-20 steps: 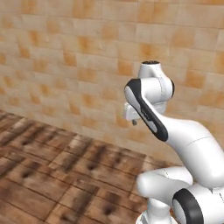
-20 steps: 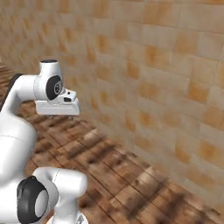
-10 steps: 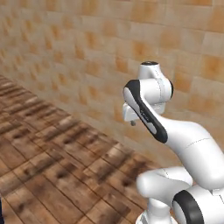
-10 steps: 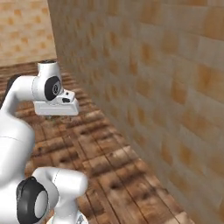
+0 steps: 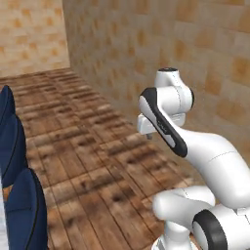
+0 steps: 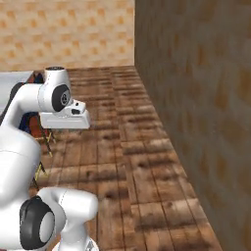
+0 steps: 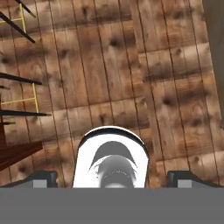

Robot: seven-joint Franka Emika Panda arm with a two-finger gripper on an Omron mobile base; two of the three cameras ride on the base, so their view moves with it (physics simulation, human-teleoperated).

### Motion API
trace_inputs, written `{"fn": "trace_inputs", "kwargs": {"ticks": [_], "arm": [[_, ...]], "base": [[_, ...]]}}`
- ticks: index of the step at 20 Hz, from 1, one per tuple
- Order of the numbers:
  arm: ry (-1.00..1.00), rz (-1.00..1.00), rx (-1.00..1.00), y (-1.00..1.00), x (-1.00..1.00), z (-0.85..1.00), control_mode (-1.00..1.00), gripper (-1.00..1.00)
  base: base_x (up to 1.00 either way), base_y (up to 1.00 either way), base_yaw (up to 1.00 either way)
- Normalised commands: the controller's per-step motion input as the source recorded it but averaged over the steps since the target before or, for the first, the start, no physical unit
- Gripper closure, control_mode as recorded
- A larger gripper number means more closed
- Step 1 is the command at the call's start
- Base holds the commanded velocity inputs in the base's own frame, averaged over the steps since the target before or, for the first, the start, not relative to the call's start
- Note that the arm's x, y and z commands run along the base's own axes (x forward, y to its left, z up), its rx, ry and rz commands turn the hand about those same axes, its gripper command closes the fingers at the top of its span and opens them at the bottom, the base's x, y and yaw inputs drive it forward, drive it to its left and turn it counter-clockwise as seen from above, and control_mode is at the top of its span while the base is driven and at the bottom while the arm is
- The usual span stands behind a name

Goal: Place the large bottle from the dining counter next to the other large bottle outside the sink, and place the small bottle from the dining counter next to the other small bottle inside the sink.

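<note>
My gripper [image 7: 112,178] points down at the wooden floor and is open, with nothing between its two dark fingertips [image 7: 41,177]. The arm is folded up close over the base, its hand [image 5: 146,124] held level in front of the tiled wall. A pale grey slab [image 6: 12,81] at the far left, behind the arm, looks like the dining counter's top. All the bottles and the sink are out of view.
Three blue stools [image 5: 10,141] stand at the left edge beside a white sliver of counter. Thin dark and yellow stool legs [image 7: 19,103] cross the left of the hand view. A tan tiled wall [image 6: 196,98] runs close along the right. Wooden floor [image 5: 88,146] lies ahead.
The whole picture has swung round, so the base has turned: the wall corner, the blue stools and the grey slab have come into view. The arm keeps its pose and the gripper stays open.
</note>
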Motion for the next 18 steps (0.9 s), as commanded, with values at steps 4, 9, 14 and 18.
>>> {"fn": "trace_inputs", "kwargs": {"ticks": [4, 9, 14, 18], "arm": [[0.00, 0.00, 0.00, 0.00, 0.00, 0.00, 1.00, -1.00], [0.00, 0.00, 0.00, 0.00, 0.00, 0.00, 1.00, -1.00], [0.00, 0.00, 0.00, 0.00, 0.00, 0.00, 1.00, -1.00], [0.00, 0.00, 0.00, 0.00, 0.00, 0.00, 1.00, -1.00]], "base": [[0.69, 0.00, 0.56], [0.48, -0.10, 0.47], [0.18, -0.03, 0.46], [0.00, 0.00, 0.55]]}}
